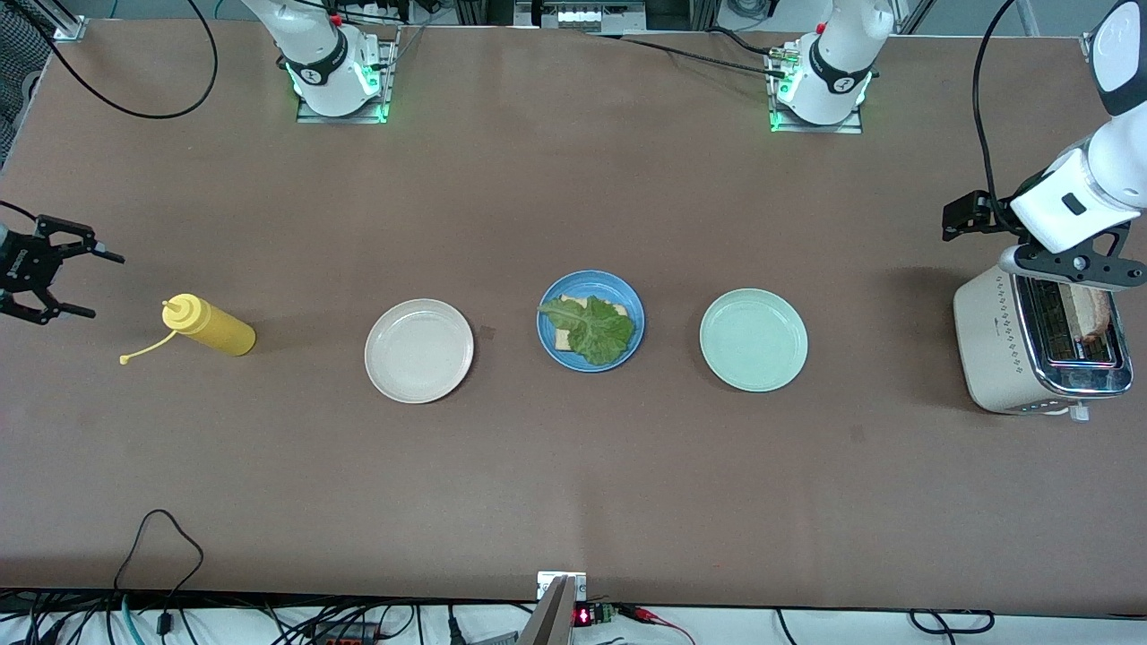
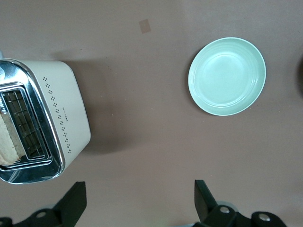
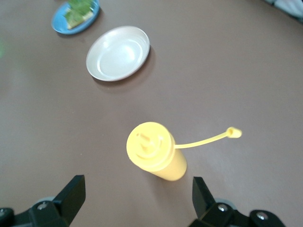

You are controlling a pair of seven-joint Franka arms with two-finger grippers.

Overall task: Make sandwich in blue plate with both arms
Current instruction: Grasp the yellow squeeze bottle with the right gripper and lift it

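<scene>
Blue plate: the round mid-blue plate [image 1: 590,321] sits at the middle of the brown bench [image 1: 573,502], in a row between two other plates.
Contents of the blue plate: a squarish light-brown toasted bread slice [image 1: 567,337] lies on it, with a crinkled green lettuce leaf [image 1: 593,328] spread over the slice; no top slice is on the leaf.
Beige plate: a round beige plate [image 1: 418,350] lies beside the blue plate toward the right arm's end of the bench, apart from it.
Mint plate: a round pale mint-green plate [image 1: 754,339] lies beside the blue plate toward the left arm's end, apart from it.
Toaster: a cream and chrome two-slot toaster [image 1: 1038,345] stands well apart from the blue plate at the left arm's end; a brown bread slice [image 1: 1090,313] stands in one slot.
Mustard bottle: a yellow plastic squeeze bottle [image 1: 211,326] with a dangling cap tether stands well apart from the blue plate toward the right arm's end.
Left tool: the black two-fingered left tool [image 2: 139,201] hangs over the bench by the toaster, fingers wide, holding nothing.
Right tool: the black right tool [image 1: 76,282] hangs at the bench edge near the yellow bottle, fingers wide, empty.
</scene>
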